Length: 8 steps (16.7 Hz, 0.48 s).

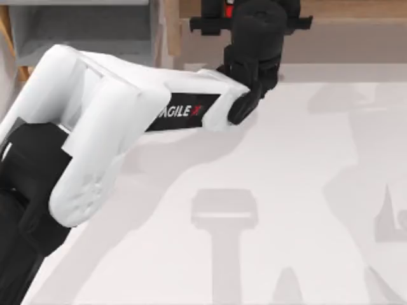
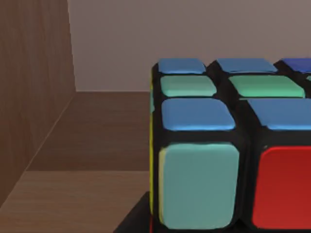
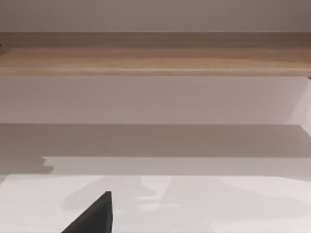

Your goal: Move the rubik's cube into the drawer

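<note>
White bench: left hand [image 1: 254, 28] pinches the cube [image 2: 228, 145] over the wooden shelf [image 3: 155, 53], the drawer [image 1: 82, 32] to its left.

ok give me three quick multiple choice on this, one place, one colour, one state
1. Where is the left claw in the top view?
A. at the table's far edge, by the wooden shelf
B. over the near right corner
C. over the table's middle

2. Which colour shows on the rubik's cube in the left wrist view?
A. purple
B. red
C. pink

3. Where is the cube now?
A. in the drawer's grey interior
B. on the white table
C. among brown wood surfaces

Key:
1 A: the left claw sits against the shelf, past the table.
2 B: the rubik's cube shows a red sticker, with blue and green.
3 C: wood floor and wall surround it; the drawer lies farther left.
</note>
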Each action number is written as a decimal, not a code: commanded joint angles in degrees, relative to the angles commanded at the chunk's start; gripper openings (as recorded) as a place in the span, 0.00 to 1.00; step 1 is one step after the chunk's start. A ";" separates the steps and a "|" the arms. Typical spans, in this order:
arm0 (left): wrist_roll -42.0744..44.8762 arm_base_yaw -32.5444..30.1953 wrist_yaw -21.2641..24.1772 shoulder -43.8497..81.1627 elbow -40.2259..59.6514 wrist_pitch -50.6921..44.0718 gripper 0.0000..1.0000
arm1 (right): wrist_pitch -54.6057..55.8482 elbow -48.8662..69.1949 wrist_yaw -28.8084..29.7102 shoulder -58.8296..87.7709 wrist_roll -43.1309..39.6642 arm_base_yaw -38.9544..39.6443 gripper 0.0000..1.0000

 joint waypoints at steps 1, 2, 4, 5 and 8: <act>0.00 0.00 0.00 0.00 0.00 0.00 0.00 | 0.00 0.00 0.00 0.00 0.00 0.00 1.00; 0.00 0.00 0.00 0.00 0.00 0.00 0.00 | 0.00 0.00 0.00 0.00 0.00 0.00 1.00; 0.08 -0.23 -0.02 -0.13 0.01 0.00 0.00 | 0.00 0.00 0.00 0.00 0.00 0.00 1.00; 0.11 -0.35 -0.01 -0.33 -0.16 -0.01 0.00 | 0.00 0.00 0.00 0.00 0.00 0.00 1.00; 0.26 -1.01 -0.59 -2.69 -2.49 -0.29 0.00 | 0.00 0.00 0.00 0.00 0.00 0.00 1.00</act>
